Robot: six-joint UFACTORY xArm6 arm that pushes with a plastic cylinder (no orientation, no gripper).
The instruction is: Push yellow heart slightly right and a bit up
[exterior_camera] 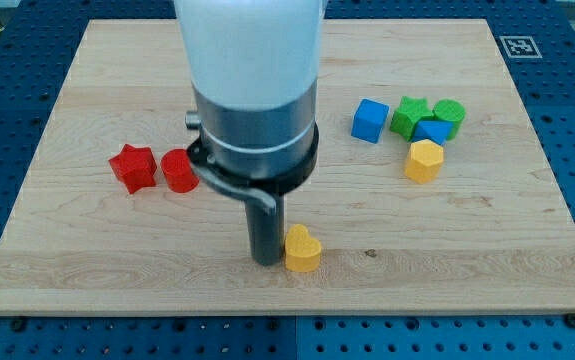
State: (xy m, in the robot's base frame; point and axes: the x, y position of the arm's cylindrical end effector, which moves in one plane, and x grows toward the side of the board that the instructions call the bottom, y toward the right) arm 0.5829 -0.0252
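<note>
The yellow heart (pixel 302 249) lies on the wooden board (pixel 467 250) near the view's bottom centre. My tip (pixel 267 260) touches the heart's left side. The arm's grey and white body rises above it and hides the board behind.
A red star (pixel 132 167) and a red cylinder (pixel 179 171) sit at the view's left. At the right are a blue cube (pixel 369 120), a green star (pixel 408 116), a green cylinder (pixel 449 115), a small blue block (pixel 432 131) and a yellow hexagonal block (pixel 423 160).
</note>
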